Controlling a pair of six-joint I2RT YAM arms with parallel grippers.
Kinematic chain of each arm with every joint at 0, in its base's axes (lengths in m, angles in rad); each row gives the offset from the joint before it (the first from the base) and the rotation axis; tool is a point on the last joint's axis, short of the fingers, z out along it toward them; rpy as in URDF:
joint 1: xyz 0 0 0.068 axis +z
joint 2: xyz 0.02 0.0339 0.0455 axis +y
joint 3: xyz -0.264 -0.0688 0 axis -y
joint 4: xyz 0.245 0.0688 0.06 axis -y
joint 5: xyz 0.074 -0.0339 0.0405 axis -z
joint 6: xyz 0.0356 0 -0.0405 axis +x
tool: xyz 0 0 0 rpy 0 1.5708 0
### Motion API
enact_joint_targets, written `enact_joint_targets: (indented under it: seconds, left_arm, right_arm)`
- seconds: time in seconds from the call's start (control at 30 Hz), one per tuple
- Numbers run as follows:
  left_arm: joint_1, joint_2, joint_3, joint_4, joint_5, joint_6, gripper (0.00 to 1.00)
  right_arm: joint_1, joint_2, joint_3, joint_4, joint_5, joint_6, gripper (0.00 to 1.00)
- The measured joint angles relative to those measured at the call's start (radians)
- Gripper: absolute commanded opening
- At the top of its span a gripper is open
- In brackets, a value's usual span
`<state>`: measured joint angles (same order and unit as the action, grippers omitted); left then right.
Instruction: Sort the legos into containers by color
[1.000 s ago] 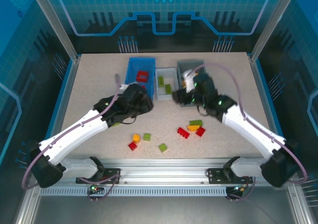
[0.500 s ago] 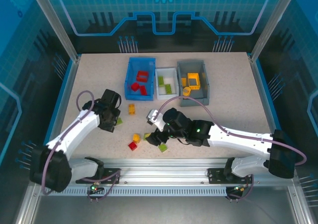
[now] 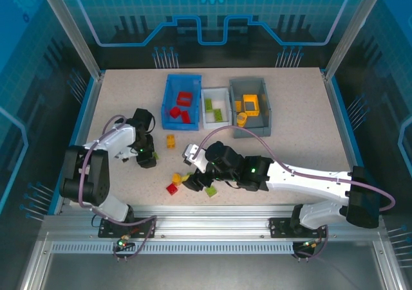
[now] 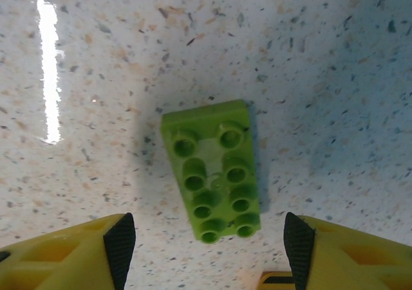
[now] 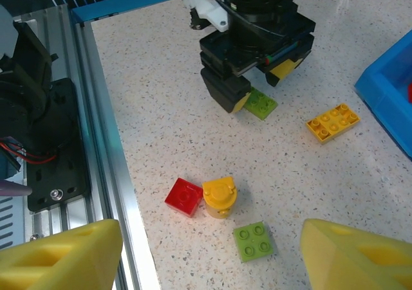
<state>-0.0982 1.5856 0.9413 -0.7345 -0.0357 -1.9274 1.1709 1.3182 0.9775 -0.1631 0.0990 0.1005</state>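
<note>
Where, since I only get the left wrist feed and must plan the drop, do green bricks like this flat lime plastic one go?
Observer: Top external shows green bricks in the small white plastic bin, between the blue plastic bin and the grey plastic bin.
Operator: Anything close to the lime brick?
Observer: A yellow eight-stud brick lies apart from it, toward the blue bin.
Operator: Where is the right gripper?
Observer: Open, pointed at a red square brick, a small yellow piece and a green four-stud brick.
</note>
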Motion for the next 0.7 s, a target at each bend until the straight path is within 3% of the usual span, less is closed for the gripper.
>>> enact_joint_targets:
  seconds: [0.17, 0.47, 0.6, 0.7]
  left_arm:
    - [0.034, 0.048, 0.000, 0.034, 0.025, -0.035, 0.63]
    - [0.040, 0.089, -0.008, 0.075, 0.048, -0.047, 0.38]
    - [0.043, 0.083, -0.015, 0.083, 0.055, -0.054, 0.36]
    - [0.044, 0.076, -0.024, 0.093, 0.056, -0.053, 0.40]
  right_arm:
    - [0.010, 0.013, 0.000, 0.000, 0.003, 0.011, 0.74]
    - [0.010, 0.014, 0.000, 0.000, 0.010, 0.024, 0.74]
    - [0.010, 0.017, 0.000, 0.000, 0.022, 0.032, 0.74]
    - [0.010, 0.017, 0.000, 0.001, 0.025, 0.039, 0.74]
